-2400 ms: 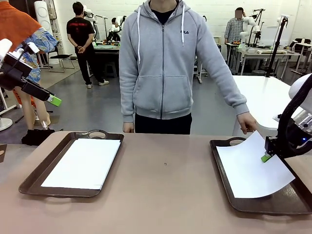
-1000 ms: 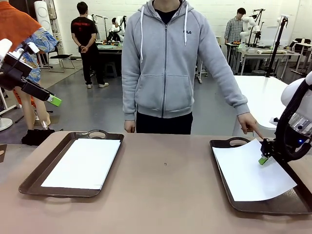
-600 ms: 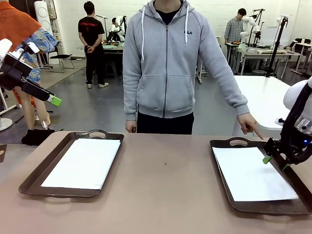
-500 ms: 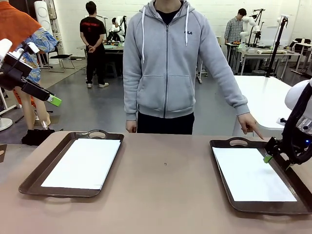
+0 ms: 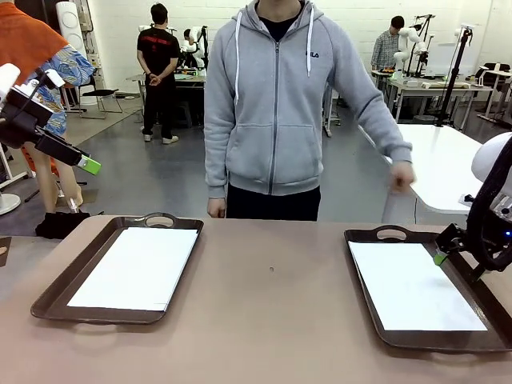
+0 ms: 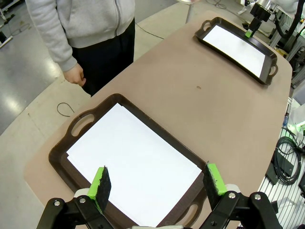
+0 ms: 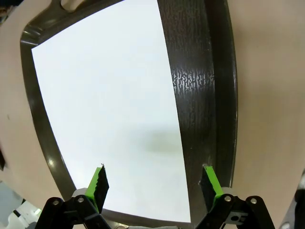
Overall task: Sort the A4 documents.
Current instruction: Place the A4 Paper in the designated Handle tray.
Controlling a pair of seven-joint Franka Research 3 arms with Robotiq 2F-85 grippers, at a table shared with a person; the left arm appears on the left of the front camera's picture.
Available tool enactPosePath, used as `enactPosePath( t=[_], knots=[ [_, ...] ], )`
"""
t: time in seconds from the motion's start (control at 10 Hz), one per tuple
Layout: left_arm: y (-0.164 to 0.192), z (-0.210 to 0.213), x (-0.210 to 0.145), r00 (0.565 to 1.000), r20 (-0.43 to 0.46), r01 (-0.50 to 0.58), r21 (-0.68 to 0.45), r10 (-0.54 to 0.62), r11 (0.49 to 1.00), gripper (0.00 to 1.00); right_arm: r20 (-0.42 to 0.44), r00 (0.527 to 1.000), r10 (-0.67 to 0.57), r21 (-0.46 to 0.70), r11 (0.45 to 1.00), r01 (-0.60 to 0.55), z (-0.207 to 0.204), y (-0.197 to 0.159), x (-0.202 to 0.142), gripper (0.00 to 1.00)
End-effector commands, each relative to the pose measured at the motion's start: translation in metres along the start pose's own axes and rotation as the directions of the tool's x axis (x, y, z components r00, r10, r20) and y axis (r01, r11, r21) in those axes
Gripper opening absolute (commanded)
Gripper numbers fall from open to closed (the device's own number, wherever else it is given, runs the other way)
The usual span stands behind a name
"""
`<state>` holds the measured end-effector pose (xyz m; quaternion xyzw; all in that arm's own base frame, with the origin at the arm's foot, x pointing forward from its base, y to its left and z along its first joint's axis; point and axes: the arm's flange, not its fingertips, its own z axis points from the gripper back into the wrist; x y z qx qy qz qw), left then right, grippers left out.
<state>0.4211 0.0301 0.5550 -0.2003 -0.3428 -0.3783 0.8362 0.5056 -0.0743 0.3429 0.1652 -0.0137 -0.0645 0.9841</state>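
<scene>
White A4 documents lie flat in the two dark brown trays. Slightly offset sheets fill the left tray (image 5: 56,294); the left wrist view looks down on those sheets (image 6: 136,162), with my left gripper (image 6: 157,183) open high above them. From the front, that gripper (image 5: 80,164) hangs in the air at the far left. Another sheet (image 5: 416,286) rests in the right tray (image 5: 364,276). My right gripper (image 5: 460,262) hovers open just over that tray's right rim. In the right wrist view the gripper (image 7: 154,182) holds nothing above the sheet (image 7: 109,109).
A person in a grey hoodie stands at the far side of the table, one hand (image 5: 400,174) raised off the right tray. Bare brown tabletop (image 5: 272,304) lies between the trays. The right tray's rim (image 7: 224,95) runs beside my right fingers.
My right gripper opened and let go of the sheet, which settled flat in the right tray, and the gripper drew back to the right. The person's hand lifted away. The left arm stayed still.
</scene>
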Motion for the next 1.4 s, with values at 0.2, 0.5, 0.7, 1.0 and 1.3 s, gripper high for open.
enactPosePath(
  t=[0.2,0.5,0.7,1.0,1.3],
  knots=[
    [0.0009,0.0001,-0.0014,1.000,0.003,0.008,0.000,-0.008,1.000,1.00,0.001,1.000,0.007,-0.002,1.000,-0.007,0.0008,0.0001,0.0005,1.00],
    [0.0009,0.0001,-0.0014,1.000,0.003,0.008,0.000,-0.008,1.000,1.00,0.001,1.000,0.007,-0.002,1.000,-0.007,0.0008,0.0001,0.0005,1.00],
    [0.0009,0.0001,-0.0014,1.000,0.003,0.008,0.000,-0.008,1.000,1.00,0.001,1.000,0.007,-0.002,1.000,-0.007,0.0008,0.0001,0.0005,1.00],
    [0.0009,0.0001,-0.0014,1.000,0.003,0.008,0.000,-0.008,1.000,1.00,0.001,1.000,0.007,-0.002,1.000,-0.007,0.0008,0.0001,0.0005,1.00],
    [0.0009,0.0001,-0.0014,1.000,0.003,0.008,0.000,-0.008,1.000,1.00,0.001,1.000,0.007,-0.002,1.000,-0.007,0.0008,0.0001,0.0005,1.00]
  ],
)
